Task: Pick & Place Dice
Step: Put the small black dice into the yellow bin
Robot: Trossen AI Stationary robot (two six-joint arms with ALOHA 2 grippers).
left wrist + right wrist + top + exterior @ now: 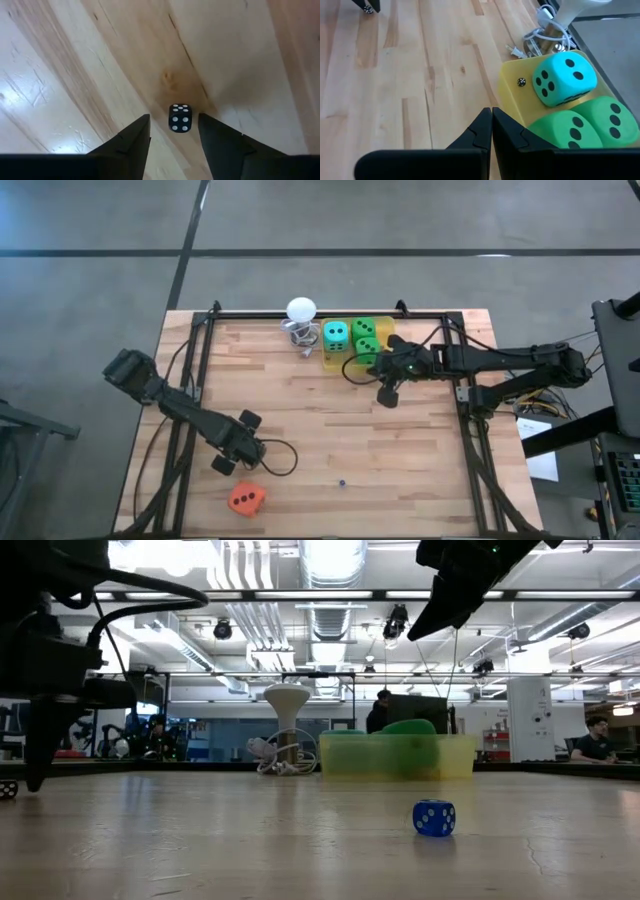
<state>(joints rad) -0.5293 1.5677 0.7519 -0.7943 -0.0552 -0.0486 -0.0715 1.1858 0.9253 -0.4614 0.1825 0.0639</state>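
the left gripper (232, 457) hangs low over the front left of the table (300, 420), fingers spread and holding nothing, and the left wrist view shows a tiny black die (179, 118) with white pips lying on the wood right in the gap between the two fingers (130, 142), a touch ahead of the tips. that is the relation the next move turns on: the die sits straight ahead and centred, so a short drop and a squeeze should catch it, and the left arm is by far the nearer one. just in front of that gripper lies the orange-red die (245, 498), apart from it. a small blue die (434, 817) rests on the wood nearer the middle. at the back, beside the white lamp (300, 309), the yellow tray (512, 97) holds the teal die (335, 335) and two green dice (366, 337). the right gripper (387, 393) hovers just in front of the tray, fingers pressed together and empty.
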